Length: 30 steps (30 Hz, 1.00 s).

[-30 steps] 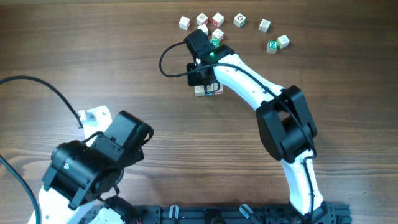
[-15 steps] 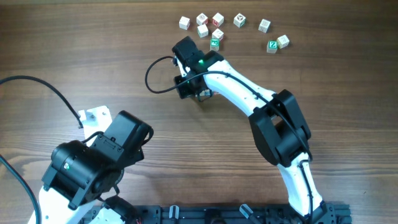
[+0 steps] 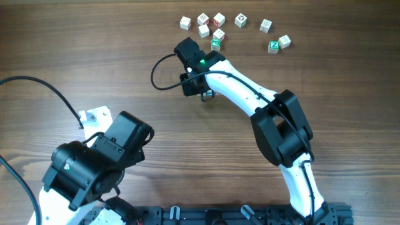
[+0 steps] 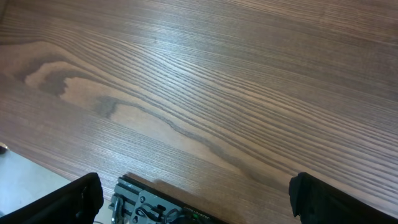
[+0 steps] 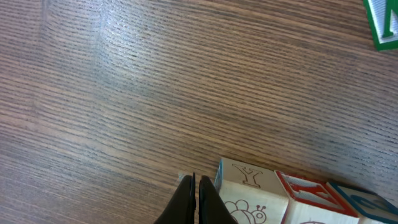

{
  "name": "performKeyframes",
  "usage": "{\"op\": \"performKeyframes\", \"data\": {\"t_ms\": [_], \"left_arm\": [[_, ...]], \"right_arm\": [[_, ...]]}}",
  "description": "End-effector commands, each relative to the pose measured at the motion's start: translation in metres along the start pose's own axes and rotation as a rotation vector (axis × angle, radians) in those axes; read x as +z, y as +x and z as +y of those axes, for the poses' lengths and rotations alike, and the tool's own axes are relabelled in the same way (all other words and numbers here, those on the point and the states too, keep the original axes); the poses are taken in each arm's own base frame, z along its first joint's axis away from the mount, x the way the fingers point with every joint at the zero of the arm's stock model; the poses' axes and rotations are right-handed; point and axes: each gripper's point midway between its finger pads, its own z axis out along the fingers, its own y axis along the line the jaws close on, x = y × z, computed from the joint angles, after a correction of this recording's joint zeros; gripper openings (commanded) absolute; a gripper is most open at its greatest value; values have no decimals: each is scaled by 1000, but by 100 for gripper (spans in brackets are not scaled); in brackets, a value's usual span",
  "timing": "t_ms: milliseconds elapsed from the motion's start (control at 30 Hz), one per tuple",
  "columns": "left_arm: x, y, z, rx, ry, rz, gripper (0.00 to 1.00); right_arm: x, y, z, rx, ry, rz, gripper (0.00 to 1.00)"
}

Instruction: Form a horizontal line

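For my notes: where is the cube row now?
In the right wrist view, the cube row lies at the bottom edge, right of the shut right gripper.

Overhead, the right arm (image 3: 237, 78) hides most of the horizontal line (image 3: 208, 94).

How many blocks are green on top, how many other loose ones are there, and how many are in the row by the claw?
Green-top blocks: 2
Other loose blocks: 8
Row blocks: 3
Total: 13
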Motion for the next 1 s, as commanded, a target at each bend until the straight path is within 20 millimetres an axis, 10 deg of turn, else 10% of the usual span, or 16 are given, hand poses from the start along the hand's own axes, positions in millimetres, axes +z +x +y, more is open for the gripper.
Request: {"op": "performKeyframes", "data": {"t_ms": [0,967], "left_arm": [[1,-2,3,-12,-16,-10,100],[1,-2,3,-12,-16,-10,100]], "right_arm": [[11,0,-6,17,28,2,5],[10,-7,-14,52,72,-33,5]]}}
